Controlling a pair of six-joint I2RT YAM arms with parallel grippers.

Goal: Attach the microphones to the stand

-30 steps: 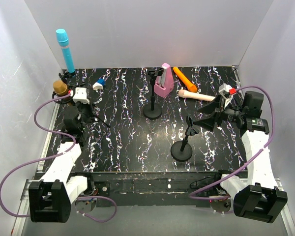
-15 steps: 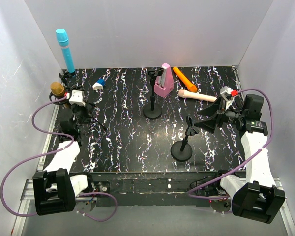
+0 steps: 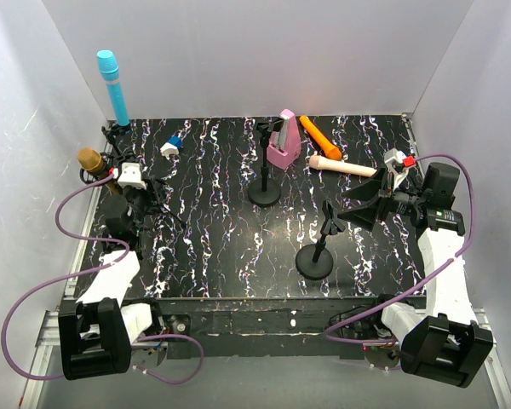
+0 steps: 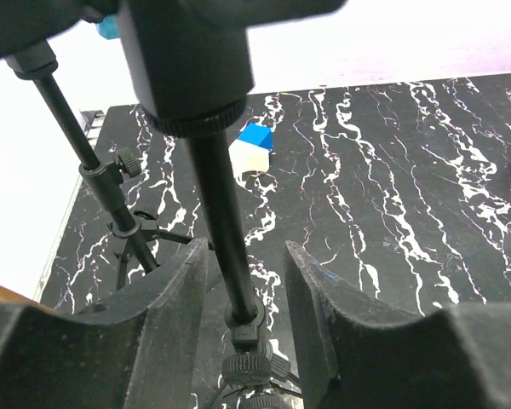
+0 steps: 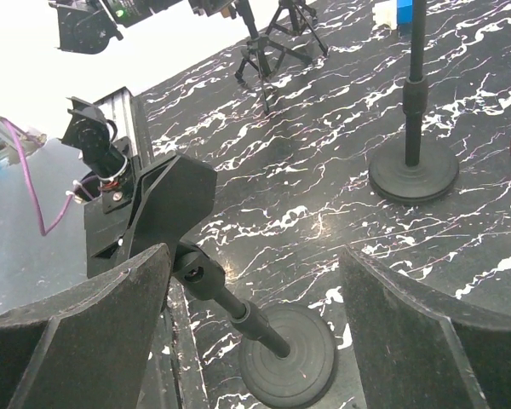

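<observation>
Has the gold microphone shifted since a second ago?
Yes. The gold microphone has shifted left, farther from the blue-and-white block.

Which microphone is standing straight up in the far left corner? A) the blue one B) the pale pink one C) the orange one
A: the blue microphone stands upright at the far left, while the orange microphone and the pale pink microphone lie flat on the table by the pink metronome.

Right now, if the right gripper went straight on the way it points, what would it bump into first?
Most likely the clip topping the short microphone stand, which sits just ahead of the open right gripper, slightly off centre; exact depth is unclear.
</observation>
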